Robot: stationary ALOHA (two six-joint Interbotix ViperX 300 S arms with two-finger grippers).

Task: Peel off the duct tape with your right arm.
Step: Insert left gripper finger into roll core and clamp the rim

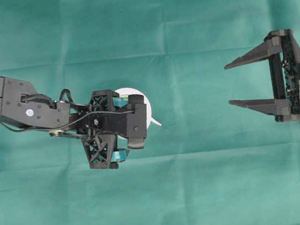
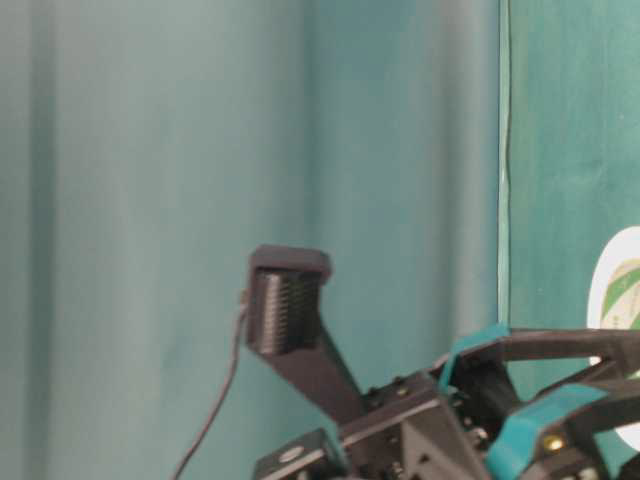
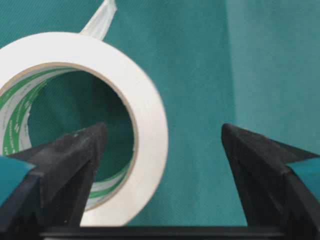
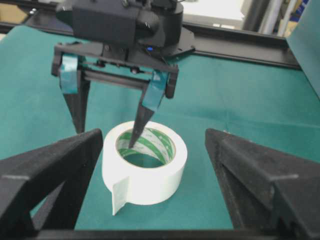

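- My left tool is spread wide at frame centre-left, one finger inside the duct tape, one outside its rim.
- My right tool, wide and empty, waits far right across bare green tabletop.

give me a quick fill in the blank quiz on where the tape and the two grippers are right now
1. One finger of the left gripper points down into the ____ of the tape roll.
2. The roll lies flat on a ____ cloth.
3. The right gripper is open and holds ____.
4. A loose strip hangs off the roll on the side facing the ____ gripper.

Missing words: hole; green; nothing; right
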